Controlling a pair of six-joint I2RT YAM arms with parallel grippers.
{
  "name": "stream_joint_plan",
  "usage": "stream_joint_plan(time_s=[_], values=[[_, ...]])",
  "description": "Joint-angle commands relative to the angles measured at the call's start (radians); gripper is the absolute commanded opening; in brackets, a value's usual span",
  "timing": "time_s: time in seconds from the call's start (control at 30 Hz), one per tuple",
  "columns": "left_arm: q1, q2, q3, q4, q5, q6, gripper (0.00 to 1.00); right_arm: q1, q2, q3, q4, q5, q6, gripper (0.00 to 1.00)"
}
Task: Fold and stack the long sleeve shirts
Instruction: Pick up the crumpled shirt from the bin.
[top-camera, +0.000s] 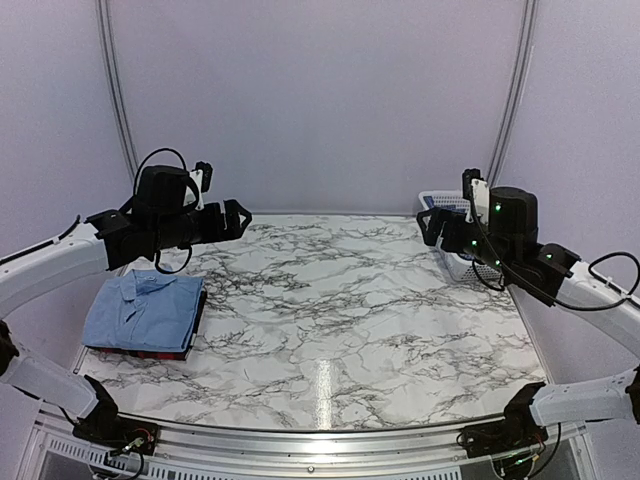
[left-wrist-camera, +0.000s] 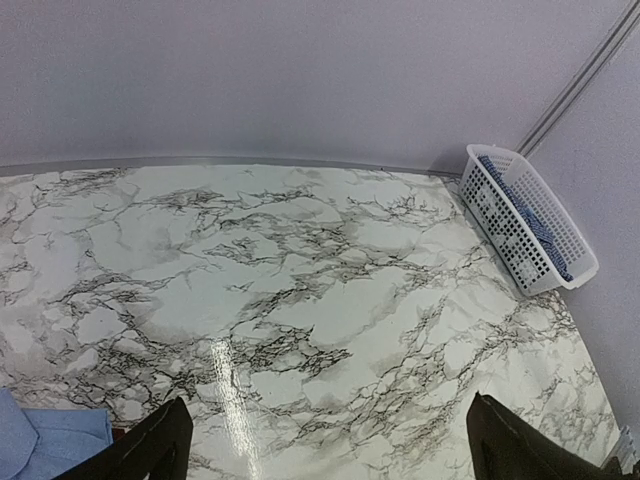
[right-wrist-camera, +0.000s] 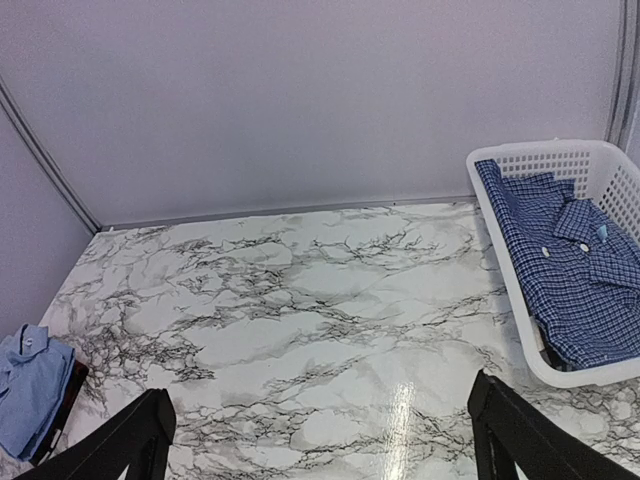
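Tabletop in a white marble pattern begins at a curved metal rail along the near edge, where the two arm bases sit at the left and right corners. Just past the rail on the left lies a folded stack. The light blue shirt is on top, collar toward the far side, and a dark red shirt shows as a thin edge beneath it. The stack sits close to the table's left edge and leaves the whole middle of the surface bare from the rail to the back wall.

Above the far side of the stack, the left gripper hangs in the air pointing toward the centre. Its jaws are spread wide with nothing between them. The right gripper mirrors it from the right side, also raised, jaws spread wide and holding nothing. The two are well apart, with open table between and below them.

At the far right corner, a white lattice basket stands against the right wall near the back edge. The navy checked shirt lies crumpled inside it, below the rim.
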Motion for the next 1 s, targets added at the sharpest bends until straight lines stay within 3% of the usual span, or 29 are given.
stream_joint_plan(time_s=[0.0,0.4,0.97], values=[[-0.004,-0.011,0.0,0.032,0.01,0.001,0.99,-0.003,-0.021,-0.007,0.021,-0.015,-0.013,0.98],[-0.004,-0.013,-0.001,0.032,0.017,-0.001,0.99,-0.015,0.113,0.094,-0.024,0.064,-0.051,0.99],[-0.004,-0.055,-0.02,0.03,0.045,0.001,0.99,-0.488,0.544,0.331,-0.009,-0.09,-0.007,0.95]])
